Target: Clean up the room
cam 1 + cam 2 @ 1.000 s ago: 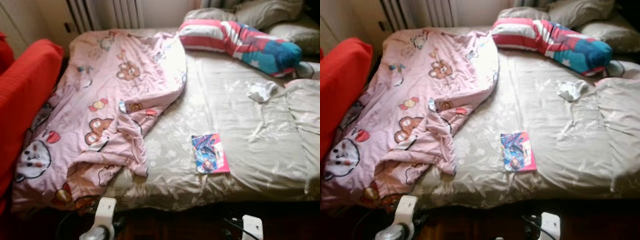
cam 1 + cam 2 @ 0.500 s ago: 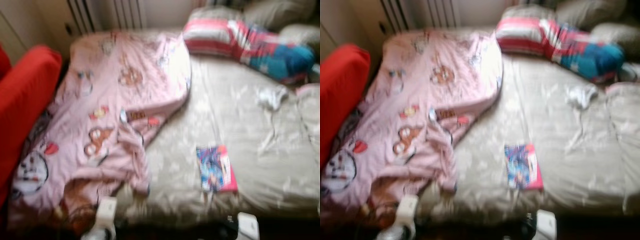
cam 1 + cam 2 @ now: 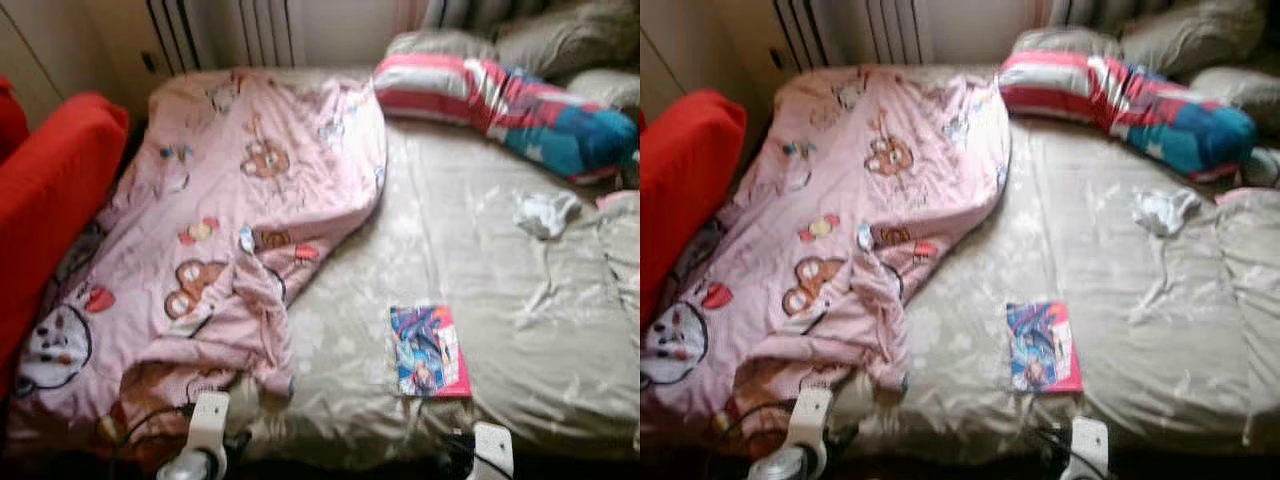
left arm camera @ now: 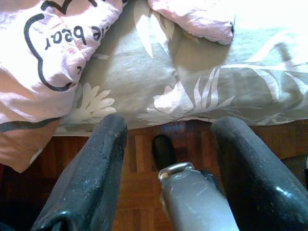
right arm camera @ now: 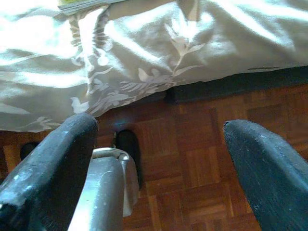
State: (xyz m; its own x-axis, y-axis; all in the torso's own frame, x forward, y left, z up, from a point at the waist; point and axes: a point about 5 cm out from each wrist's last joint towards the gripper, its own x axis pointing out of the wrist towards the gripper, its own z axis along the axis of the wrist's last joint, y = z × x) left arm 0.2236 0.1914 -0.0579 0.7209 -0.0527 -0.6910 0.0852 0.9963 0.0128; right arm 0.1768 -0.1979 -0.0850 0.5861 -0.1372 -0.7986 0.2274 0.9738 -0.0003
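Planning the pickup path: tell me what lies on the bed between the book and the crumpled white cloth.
Nothing but bare, wrinkled grey sheet between the book and the white cloth, in both eye views.

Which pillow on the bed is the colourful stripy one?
The long striped pillow, red, white and blue, lying at the head of the bed. The plain grey pillows behind it have no stripes.

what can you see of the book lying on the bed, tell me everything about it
The book is thin, a magazine or comic by its look, with a bright cover of blue and white cartoon-like artwork and a pink band along its right edge; details are too blurred to read. It lies flat and closed, cover up, on the beige leaf-patterned bedspread near the foot edge of the bed, slightly askew. Nothing rests on it. It lies apart from the pink bear-print blanket, which is to its left. Neither gripper touches it.
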